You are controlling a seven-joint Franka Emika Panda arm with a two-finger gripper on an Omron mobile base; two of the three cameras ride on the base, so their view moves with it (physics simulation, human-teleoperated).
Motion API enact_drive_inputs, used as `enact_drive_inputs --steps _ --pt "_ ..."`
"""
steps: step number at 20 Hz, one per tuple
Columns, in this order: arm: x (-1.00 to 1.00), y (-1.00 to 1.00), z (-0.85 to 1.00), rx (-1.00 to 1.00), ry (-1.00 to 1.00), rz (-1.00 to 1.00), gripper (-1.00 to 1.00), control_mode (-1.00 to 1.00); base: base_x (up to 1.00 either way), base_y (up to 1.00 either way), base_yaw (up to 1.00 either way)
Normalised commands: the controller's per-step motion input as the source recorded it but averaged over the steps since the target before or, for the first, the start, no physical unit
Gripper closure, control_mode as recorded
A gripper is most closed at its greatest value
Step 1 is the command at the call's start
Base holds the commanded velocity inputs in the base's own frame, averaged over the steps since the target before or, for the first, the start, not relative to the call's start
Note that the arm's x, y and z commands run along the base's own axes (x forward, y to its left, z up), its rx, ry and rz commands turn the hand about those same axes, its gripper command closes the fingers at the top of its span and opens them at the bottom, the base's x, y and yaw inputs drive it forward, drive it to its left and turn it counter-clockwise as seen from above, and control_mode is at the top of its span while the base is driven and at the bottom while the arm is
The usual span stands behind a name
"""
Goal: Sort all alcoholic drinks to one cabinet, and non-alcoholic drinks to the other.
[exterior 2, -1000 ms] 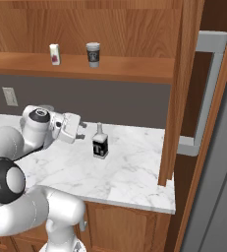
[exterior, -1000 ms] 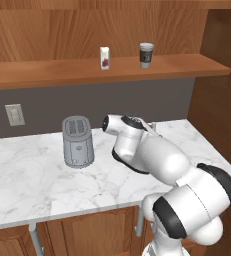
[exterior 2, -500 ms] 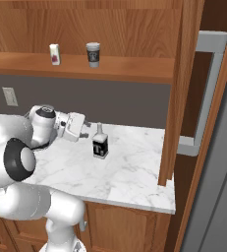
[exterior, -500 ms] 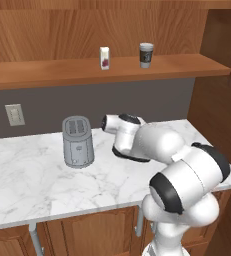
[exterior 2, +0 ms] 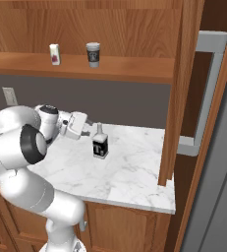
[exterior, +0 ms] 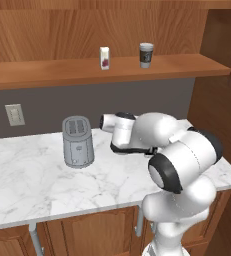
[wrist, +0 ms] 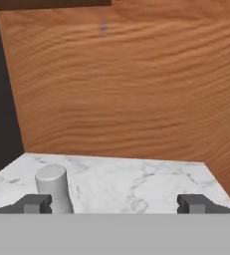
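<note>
Two drinks stand well apart on the open wooden shelf (exterior 2: 134,71): a small white carton (exterior 2: 54,54) and a paper coffee cup (exterior 2: 93,54). On the marble counter (exterior 2: 134,167), a clear squarish bottle (exterior 2: 100,142) stands just beside the gripper (exterior 2: 88,129), fingers spread apart, empty.

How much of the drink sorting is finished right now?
Done: the carton and coffee cup stand together on the upper shelf. In hand: nothing; the claw is open beside the clear black-labelled bottle on the counter. Left: grasp that bottle and shelve it.
</note>
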Motion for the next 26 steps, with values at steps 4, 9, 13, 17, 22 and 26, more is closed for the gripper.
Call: enact_drive_inputs --steps 4,9,13,17,22,26 --pt "0.18 0.00 -0.22 -0.03 0.00 -0.01 -1.00 -1.00 0.00 0.00 0.00" --pt "0.15 0.00 -0.21 -0.03 0.00 -0.01 -1.00 -1.00 0.00 0.00 0.00" --pt "0.20 0.00 -0.14 -0.02 0.00 -0.01 -1.00 -1.00 0.00 0.00 0.00" --pt "0.15 -0.02 -0.17 -0.02 0.00 0.00 -1.00 -1.00 0.00 0.00 0.00" --pt "0.16 -0.04 -0.18 -0.03 0.00 0.00 -1.00 -1.00 0.00 0.00 0.00" --pt "0.20 -0.04 -0.19 -0.03 0.00 0.00 -1.00 -1.00 0.00 0.00 0.00"
